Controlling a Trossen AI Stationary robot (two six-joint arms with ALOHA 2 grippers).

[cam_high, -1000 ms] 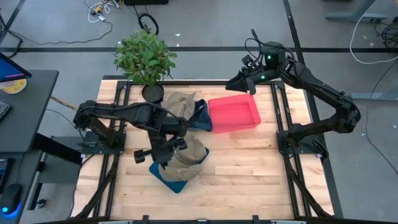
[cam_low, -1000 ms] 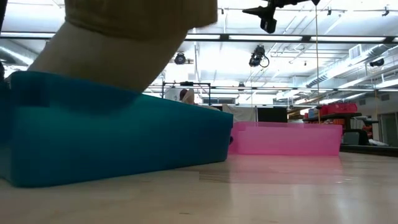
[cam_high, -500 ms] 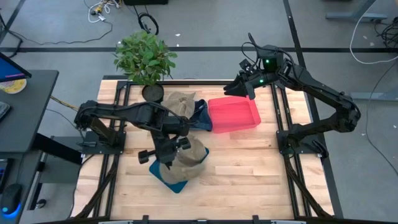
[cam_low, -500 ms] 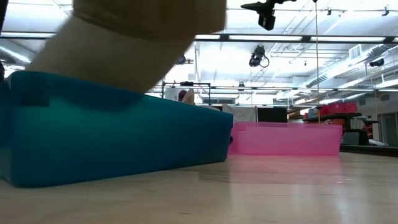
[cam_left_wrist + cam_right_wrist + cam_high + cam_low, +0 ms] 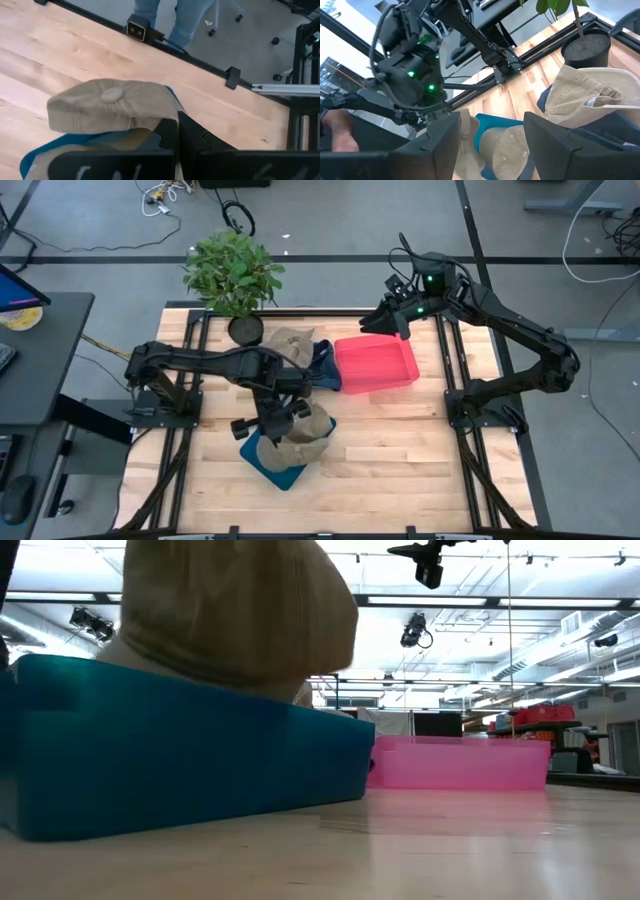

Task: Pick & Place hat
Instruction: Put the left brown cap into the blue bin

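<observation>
Left end effector [image 5: 175, 131], at lower centre of the high view, was clenched on the soft, light tan cloth cap [image 5: 303, 427] over the teal plastic bin [image 5: 268, 463]; its stiffer brim seemed the surest hold. Right end effector [image 5: 490, 131], upper right, hung released.

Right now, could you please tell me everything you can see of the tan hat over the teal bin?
The tan hat is a soft, cloth-looking cap with a button on its rounded crown. It sits tilted, partly down inside the teal bin, its crown rising above the rim. The left tool is shut on its edge.
</observation>
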